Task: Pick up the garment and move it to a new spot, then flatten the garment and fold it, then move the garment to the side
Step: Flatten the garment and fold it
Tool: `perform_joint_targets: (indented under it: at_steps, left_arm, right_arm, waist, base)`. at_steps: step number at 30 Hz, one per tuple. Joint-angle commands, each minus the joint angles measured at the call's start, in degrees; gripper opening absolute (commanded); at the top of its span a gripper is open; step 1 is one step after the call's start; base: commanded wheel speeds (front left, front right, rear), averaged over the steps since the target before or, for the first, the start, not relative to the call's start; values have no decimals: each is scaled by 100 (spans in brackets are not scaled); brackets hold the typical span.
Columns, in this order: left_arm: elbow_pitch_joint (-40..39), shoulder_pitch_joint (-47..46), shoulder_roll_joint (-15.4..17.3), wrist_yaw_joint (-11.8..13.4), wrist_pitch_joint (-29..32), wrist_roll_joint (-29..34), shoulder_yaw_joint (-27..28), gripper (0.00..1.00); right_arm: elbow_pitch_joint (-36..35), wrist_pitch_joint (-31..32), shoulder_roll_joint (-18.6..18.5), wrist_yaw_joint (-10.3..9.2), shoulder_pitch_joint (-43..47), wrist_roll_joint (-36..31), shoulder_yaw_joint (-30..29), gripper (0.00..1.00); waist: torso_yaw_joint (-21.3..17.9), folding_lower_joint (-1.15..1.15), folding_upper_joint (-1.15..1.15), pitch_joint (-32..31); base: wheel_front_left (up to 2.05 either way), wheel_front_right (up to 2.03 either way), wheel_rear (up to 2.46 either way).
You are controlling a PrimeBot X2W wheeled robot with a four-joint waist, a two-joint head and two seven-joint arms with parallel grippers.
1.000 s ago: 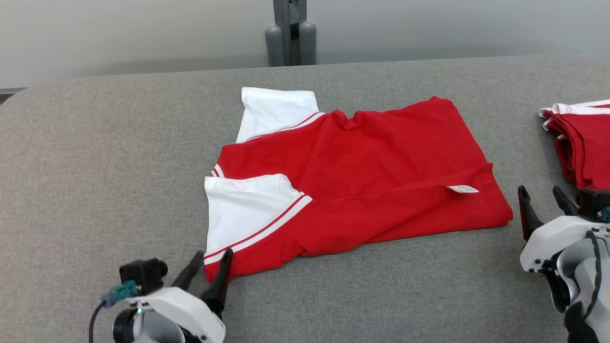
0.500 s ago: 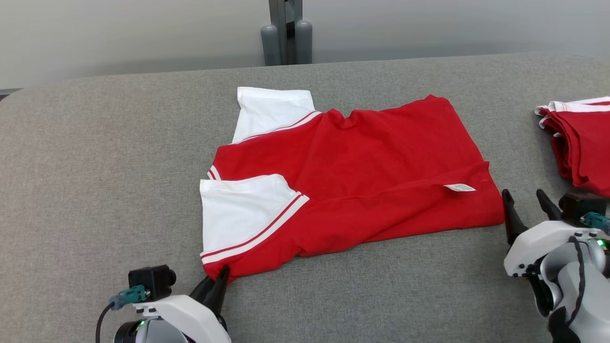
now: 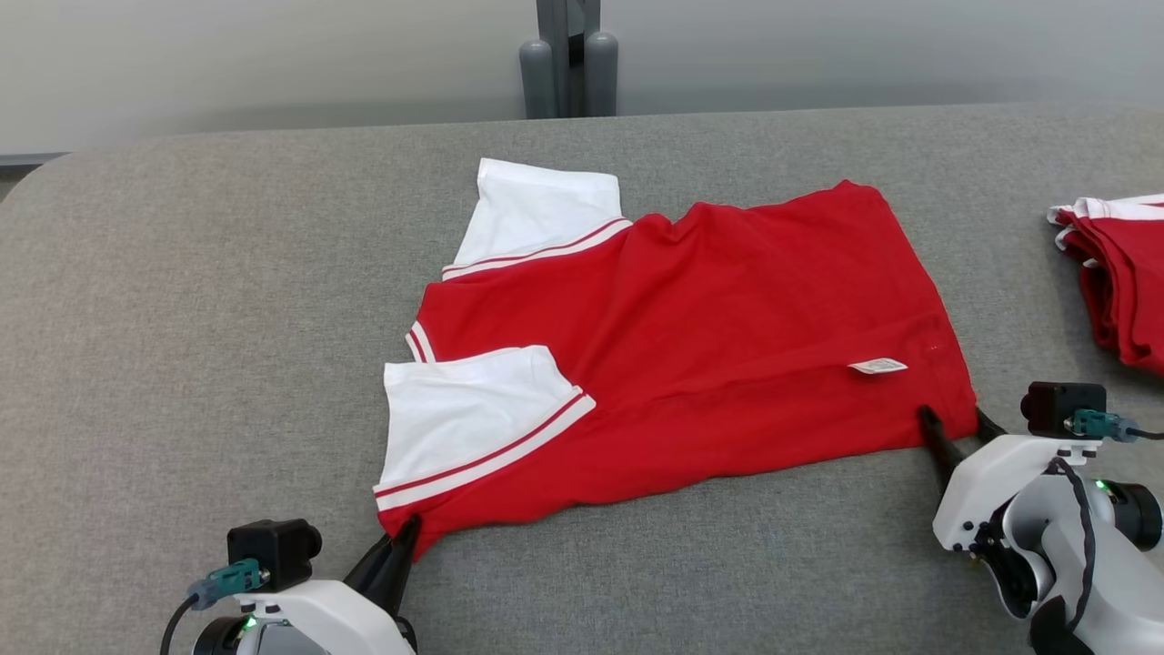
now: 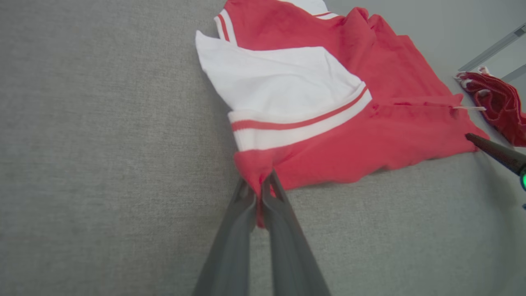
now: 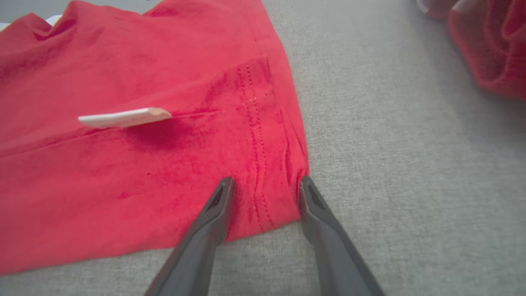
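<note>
The garment [image 3: 709, 327] is a red shirt with white sleeves, lying spread on the grey table [image 3: 182, 273], a white label [image 3: 878, 367] near its right hem. My left gripper [image 3: 409, 528] is shut on the garment's near left corner; the left wrist view shows red cloth [image 4: 370, 135] pinched between the left gripper's [image 4: 259, 189] closed fingers. My right gripper [image 3: 955, 418] stands open at the near right hem corner. In the right wrist view its fingertips [image 5: 267, 183] straddle that corner of the garment [image 5: 144, 164], one finger lying on the cloth and one at its edge.
A stack of folded red garments [image 3: 1118, 273] lies at the table's right edge, close to my right arm. A grey post [image 3: 568, 64] stands behind the table's far edge. Bare grey table lies to the left and along the front.
My left gripper has shut on the garment's near left corner. My right gripper has moved left onto the near right hem corner. The cloth lies flatter, with fewer folds.
</note>
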Motion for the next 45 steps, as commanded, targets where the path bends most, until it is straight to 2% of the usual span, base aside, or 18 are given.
perform_joint_targets:
  at_steps: [1, 11, 17, 26, 29, 31, 33, 34, 36, 37, 38, 39, 42, 45]
  left_arm:
    - [-11, -86, 42, 33, -14, 39, 14, 0]
    - [-93, 156, 252, 3, 8, 28, 32, 0]
    - [-454, 687, 495, 50, 360, -79, -64, 0]
    - [-819, 1175, 705, 349, 542, -57, 33, 0]
    - [-886, 1248, 728, 398, 608, -65, 16, 0]
    - [-936, 1342, 757, 447, 826, -173, -38, 0]
    - [-937, 1396, 766, 456, 941, -203, -74, 0]
    - [-949, 1428, 776, 473, 1030, -227, -112, 0]
    - [-998, 1441, 774, 511, 1092, -249, -113, 0]
    - [-997, 1469, 774, 533, 1119, -260, -126, 7]
    - [-994, 1494, 771, 550, 1140, -263, -140, 42]
    - [-988, 1516, 763, 594, 1122, -243, -130, 100]
    - [-997, 1565, 729, 680, 989, -163, -87, 100]
    - [-1039, 1523, 831, 807, 715, -18, 116, 100]
  right_arm:
    - [36, 63, -10, -2, 63, 46, 85, 0]
    - [-350, 50, -495, -10, 781, 515, 376, 0]
    - [-1153, 423, -853, -18, 1748, 889, 487, 0]
    - [-2487, 1061, -1178, -24, 2967, 656, -89, 0]
    - [-2841, 1206, -1149, -24, 3168, 513, -348, 0]
    - [-3343, 1450, -983, -23, 3461, 361, -758, 0]
    - [-3493, 1548, -925, -22, 3558, 312, -871, 0]
    - [-3625, 1651, -876, -21, 3656, 240, -965, 7]
    - [-3860, 1806, -731, -20, 3793, 174, -1153, 45]
    - [-3963, 1877, -651, -15, 3867, 177, -1244, 95]
    - [-4060, 1893, -589, -15, 3932, 151, -1363, 100]
    - [-4153, 1867, -529, -15, 3994, 91, -1481, 100]
    - [-4388, 1794, -371, -2, 4108, -120, -1875, 100]
    - [-4672, 1638, -276, -2, 4144, -454, -2262, 100]
  waist:
    - [17, 0, 0, 13]
    - [-22, 0, 0, -101]
    - [-45, 0, 0, -210]
    - [-32, 0, 0, -329]
    - [-24, 0, 0, -374]
    - [-24, 0, 0, -445]
    - [-25, 0, 0, -477]
    - [-23, 0, 0, -500]
    - [-21, 0, 0, -539]
    - [-22, 0, 0, -564]
    - [-24, 0, 0, -590]
    - [-23, 0, 0, -626]
    - [-37, 0, 0, -719]
    - [-79, 0, 0, -792]
  base:
    - [0, 0, 0]
    - [0, 0, 0]
    - [0, 0, 0]
    - [0, 0, 0]
    - [0, 0, 0]
    - [0, 0, 0]
    - [0, 0, 0]
    - [0, 0, 0]
    - [0, 0, 0]
    - [0, 0, 0]
    - [0, 0, 0]
    - [0, 0, 0]
    - [0, 0, 0]
    - [0, 0, 0]
